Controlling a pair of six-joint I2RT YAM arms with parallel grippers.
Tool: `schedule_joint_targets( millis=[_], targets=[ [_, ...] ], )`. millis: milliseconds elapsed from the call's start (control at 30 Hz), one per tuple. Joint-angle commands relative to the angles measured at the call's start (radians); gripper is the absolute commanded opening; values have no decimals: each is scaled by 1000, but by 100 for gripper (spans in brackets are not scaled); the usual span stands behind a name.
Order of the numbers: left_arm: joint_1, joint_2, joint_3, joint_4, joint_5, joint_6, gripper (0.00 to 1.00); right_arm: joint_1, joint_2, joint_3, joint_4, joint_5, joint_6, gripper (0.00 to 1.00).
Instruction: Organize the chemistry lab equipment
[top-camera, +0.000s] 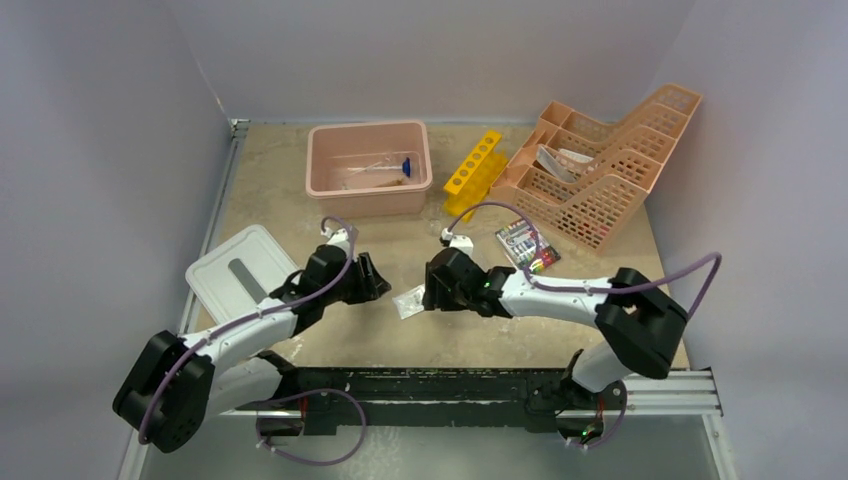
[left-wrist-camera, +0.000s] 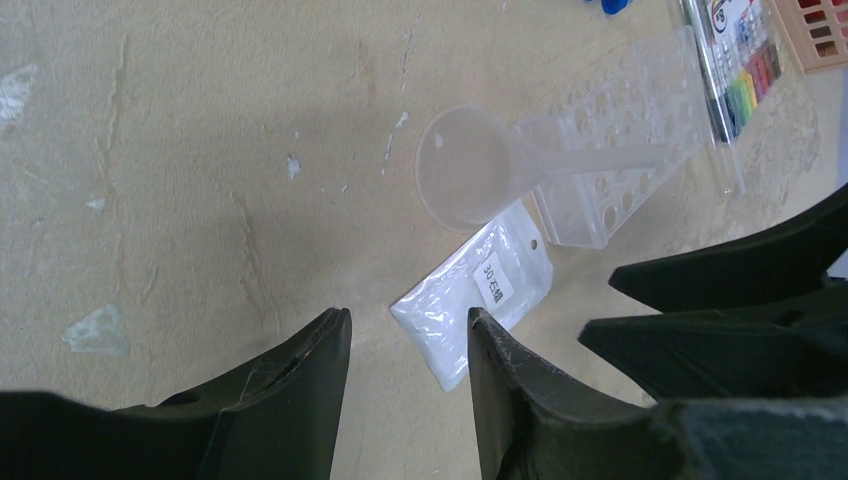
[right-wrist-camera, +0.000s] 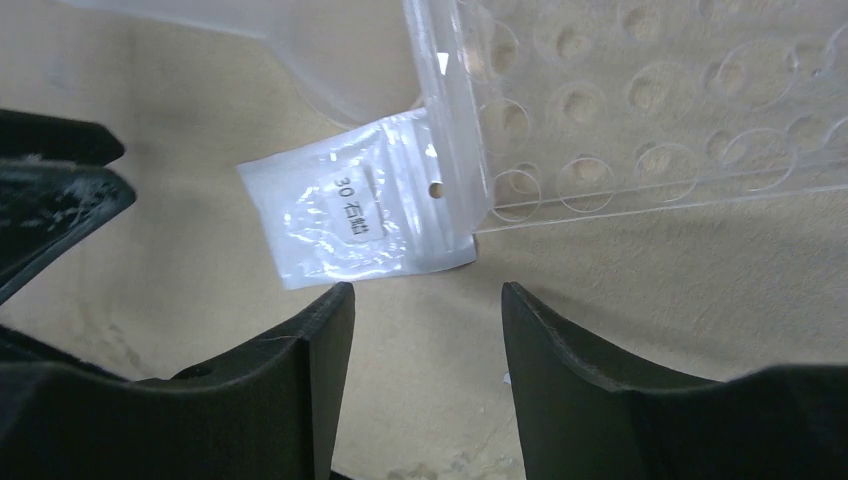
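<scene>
A small clear plastic bag (top-camera: 408, 302) with a white label lies flat on the table between my two grippers. In the left wrist view the bag (left-wrist-camera: 480, 290) lies just past the right fingertip of my left gripper (left-wrist-camera: 410, 318), which is open and empty. Beyond it are a clear test tube rack and a clear plastic funnel (left-wrist-camera: 470, 165) lying across the rack. My right gripper (right-wrist-camera: 425, 292) is open and empty too, with the bag (right-wrist-camera: 360, 215) just ahead of its left finger and the clear rack (right-wrist-camera: 650, 100) behind.
A pink bin (top-camera: 368, 190) holding a blue-tipped item stands at the back, beside a yellow tube rack (top-camera: 473, 172) and a pink tiered organizer (top-camera: 600, 165). A pack of coloured items (top-camera: 527, 245) lies right of centre. A white lid (top-camera: 240, 270) lies at the left.
</scene>
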Motion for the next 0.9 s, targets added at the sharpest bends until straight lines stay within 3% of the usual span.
schedule_joint_targets(
  millis=[0, 267, 433, 867],
  targets=[
    [-29, 49, -11, 68, 62, -50, 44, 23, 67, 47, 27, 111, 83, 58],
    [-72, 130, 14, 58, 44, -68, 38, 29, 134, 70, 17, 162, 91, 54],
    [-74, 170, 35, 12, -24, -38, 28, 29, 149, 25, 155, 74, 43, 52],
    [-116, 250, 22, 68, -65, -124, 20, -11, 81, -70, 340, -170, 5, 41]
  ],
)
